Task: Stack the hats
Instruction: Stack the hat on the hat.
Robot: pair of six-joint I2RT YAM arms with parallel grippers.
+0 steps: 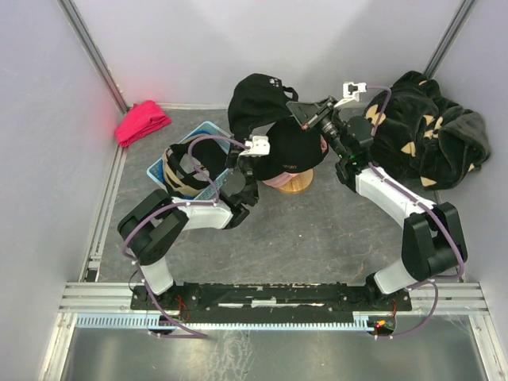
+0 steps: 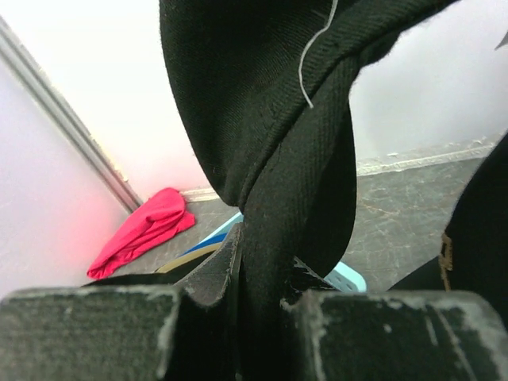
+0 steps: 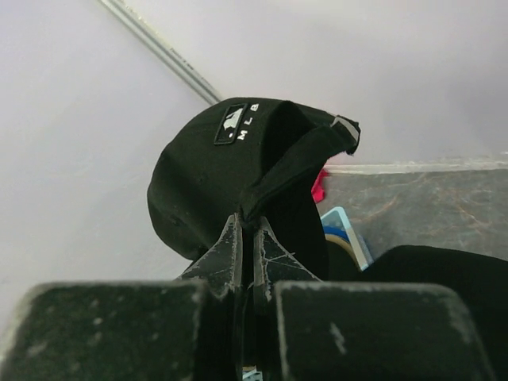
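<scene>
The left end effector (image 2: 262, 278) and right end effector (image 3: 246, 238) are both pinching the lettered black cap (image 3: 206, 171), holding it up over the stack. A black SPORT cap (image 1: 292, 151) already sits on the pink cap (image 1: 274, 181); tan cap (image 1: 181, 171) left in the blue basket (image 1: 205, 126)
</scene>
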